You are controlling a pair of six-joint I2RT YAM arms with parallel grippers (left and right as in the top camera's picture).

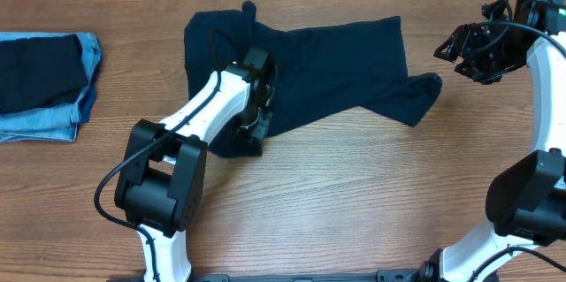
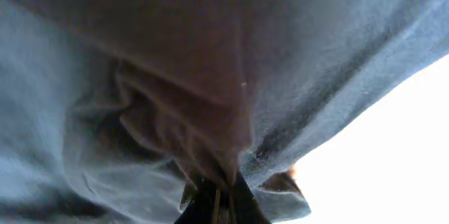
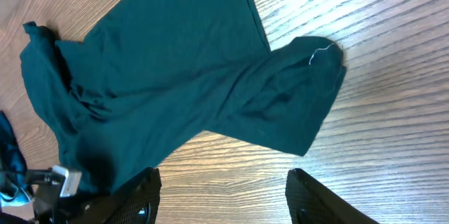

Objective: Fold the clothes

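1. The shirt (image 1: 327, 70) lay rumpled in the middle of the table (image 1: 354, 202). Its long axis ran across the table from the robot's left to its right, and one sleeve (image 1: 423, 98) trailed out at the right end.
2. The left gripper (image 1: 255, 125) sat over the near left part of the shirt and was clamped tight on a bunch of the cloth. In the left wrist view, folds of fabric ran together into its closed tips.
3. From that pinch, nearly all of the shirt stretched away to the right and toward the far edge. Judging from this, the fold turned on carrying the held corner along or across that long axis, with the free cloth trailing behind it.
4. The right gripper (image 3: 223, 182) hung above bare wood just past the shirt's right end, its jaws standing well apart and holding nothing. Its wrist view showed the sleeve lying just ahead of the fingers, so this arm was the nearer one to that end. The left arm was the nearer one to the body of the shirt.
5. A pile of folded clothes (image 1: 44, 87), a navy piece on top of light blue denim, sat at the far left of the table, well apart from the shirt and from both grippers.
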